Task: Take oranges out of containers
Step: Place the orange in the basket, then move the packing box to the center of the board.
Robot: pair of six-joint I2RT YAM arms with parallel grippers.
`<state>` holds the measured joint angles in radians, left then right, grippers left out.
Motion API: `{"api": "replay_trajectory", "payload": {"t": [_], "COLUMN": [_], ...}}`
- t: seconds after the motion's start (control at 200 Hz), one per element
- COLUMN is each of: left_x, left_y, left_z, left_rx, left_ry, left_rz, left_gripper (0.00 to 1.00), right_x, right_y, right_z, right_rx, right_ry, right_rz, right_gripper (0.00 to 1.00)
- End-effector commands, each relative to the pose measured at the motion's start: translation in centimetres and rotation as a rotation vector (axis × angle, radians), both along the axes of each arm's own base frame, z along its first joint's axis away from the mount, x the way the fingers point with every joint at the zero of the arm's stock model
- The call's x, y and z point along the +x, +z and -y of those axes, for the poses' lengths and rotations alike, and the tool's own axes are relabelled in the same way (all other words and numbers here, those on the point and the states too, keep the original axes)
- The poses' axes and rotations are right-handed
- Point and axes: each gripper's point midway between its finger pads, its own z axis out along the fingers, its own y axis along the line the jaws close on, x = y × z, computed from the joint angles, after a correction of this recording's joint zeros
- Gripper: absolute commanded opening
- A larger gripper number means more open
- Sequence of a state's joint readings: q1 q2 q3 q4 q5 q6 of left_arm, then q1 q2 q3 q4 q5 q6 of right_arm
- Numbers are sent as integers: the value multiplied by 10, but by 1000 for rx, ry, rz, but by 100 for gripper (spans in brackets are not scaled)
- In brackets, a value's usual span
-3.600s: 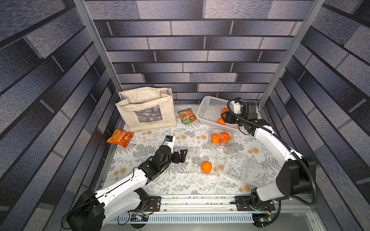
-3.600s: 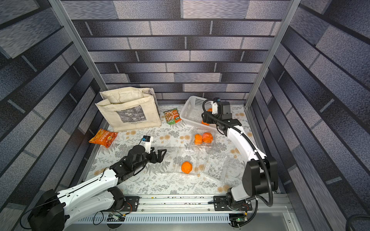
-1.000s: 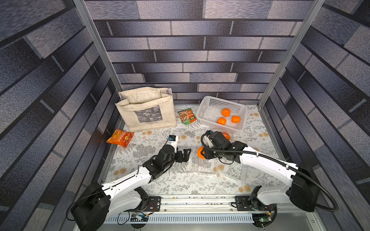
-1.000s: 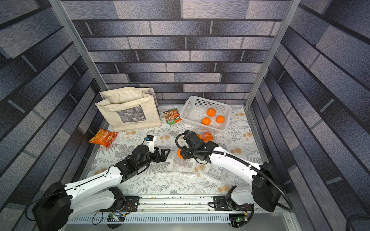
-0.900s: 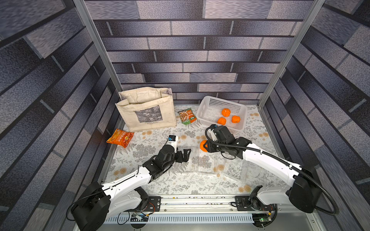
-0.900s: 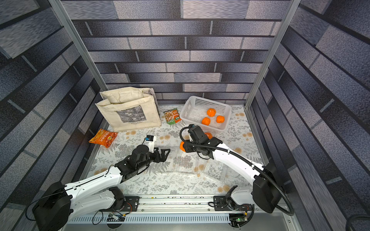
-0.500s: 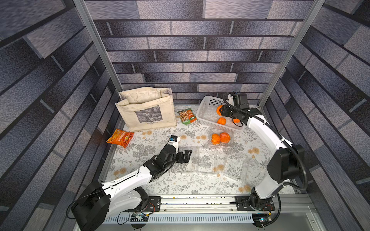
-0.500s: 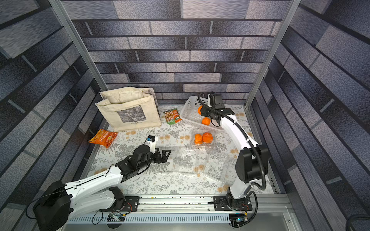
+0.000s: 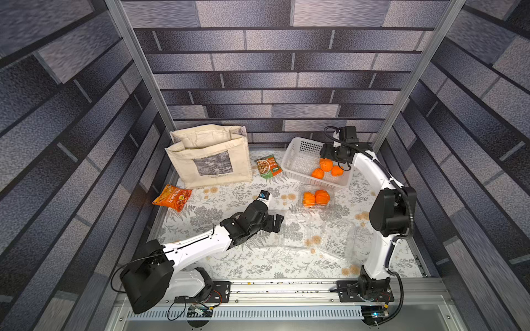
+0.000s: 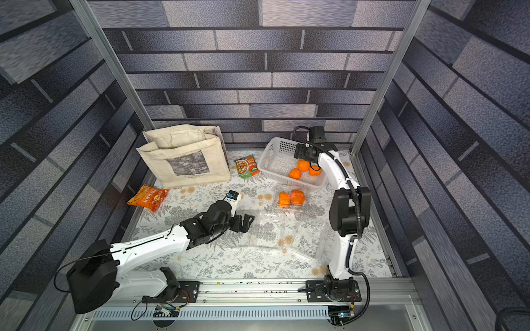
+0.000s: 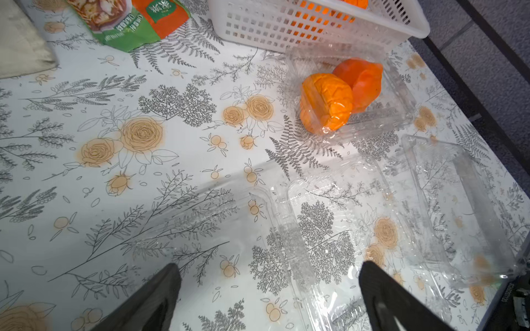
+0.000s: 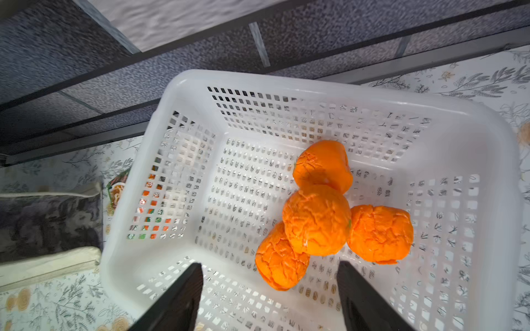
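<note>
The right arm stretches long from its base to the far corner, wrist bent down over the white perforated plastic basket. The left arm lies low, slanting across the bench (covered in grey ferns and pale orange roses). Four oranges, lumpy and matt, sit heaped in the basket, one resting on the others. Two more lie inside a thin, clear clamshell container just beside the basket. Two other containers lie opened out and empty. The right jaws stand wide above the heap, holding nothing and clear of the fruit. The left jaws are spread fully at the edge of an empty container, gripping nothing; whether they touch the plastic cannot be told.
</note>
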<state>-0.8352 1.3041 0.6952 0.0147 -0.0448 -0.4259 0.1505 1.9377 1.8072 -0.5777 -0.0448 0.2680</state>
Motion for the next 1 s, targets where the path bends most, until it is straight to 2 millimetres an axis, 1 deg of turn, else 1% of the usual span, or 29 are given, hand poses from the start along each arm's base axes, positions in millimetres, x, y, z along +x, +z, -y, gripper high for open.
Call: {"api": "replay_trajectory", "payload": {"t": [0.0,0.05,0.065,0.105,0.125,0.135,0.14,0.17,0.195,0.23,0.27,0.361,0.416,0.556,0.651,0.751,0.781,0.791,0.821,0.887,0.992], "left_x": [-1,-1,-1,1,-1,-1,-1,-1,-1,-1,-2,1,2,5,9,14,17,17,20,25,41], "left_y": [-1,-7,-9,-11,-16,-17,-18,-21,-24,-28,-32,-41,-45,-56,-61,-68,-70,-70,-72,-75,-70], "left_z": [15,20,22,26,24,25,25,27,29,31,33,29,25,6,-11,-30,-36,-38,-44,-58,-84], "left_rx": [51,86,97,115,142,147,151,169,178,193,210,283,334,459,541,588,596,597,604,627,697], "left_ry": [-66,-80,-84,-90,-93,-95,-95,-99,-108,-120,-126,-115,-106,-66,-28,14,29,33,47,73,129], "left_rz": [-25,-43,-49,-60,-82,-86,-88,-101,-112,-129,-146,-181,-198,-216,-218,-250,-264,-268,-280,-298,-273], "left_gripper": [100,100,100,100,100,100,100,100,100,100,100,100,100,100,100,100,100,100,100,100,100], "right_x": [-24,-37,-41,-53,-60,-64,-65,-75,-82,-94,-106,-129,-141,-160,-166,-172,-172,-176,-179,-183,-188], "right_y": [43,48,52,53,57,51,55,54,49,49,44,35,32,21,14,8,10,-1,-7,-10,-14], "right_z": [-4,-5,-6,-7,-7,-7,-8,-8,-9,-9,-10,-13,-14,-18,-17,-16,-16,-15,-15,-14,-12], "right_rx": [38,59,70,93,103,106,112,122,128,133,128,122,126,139,121,118,121,114,115,113,107], "right_ry": [26,29,29,35,36,39,38,38,42,46,50,63,65,84,88,87,88,87,86,84,84], "right_rz": [80,90,101,107,119,108,116,120,112,116,106,90,91,70,55,47,55,30,19,17,9], "right_gripper": [77,76,76,77,77,77,76,76,76,77,77,77,77,77,77,77,77,77,77,77,77]}}
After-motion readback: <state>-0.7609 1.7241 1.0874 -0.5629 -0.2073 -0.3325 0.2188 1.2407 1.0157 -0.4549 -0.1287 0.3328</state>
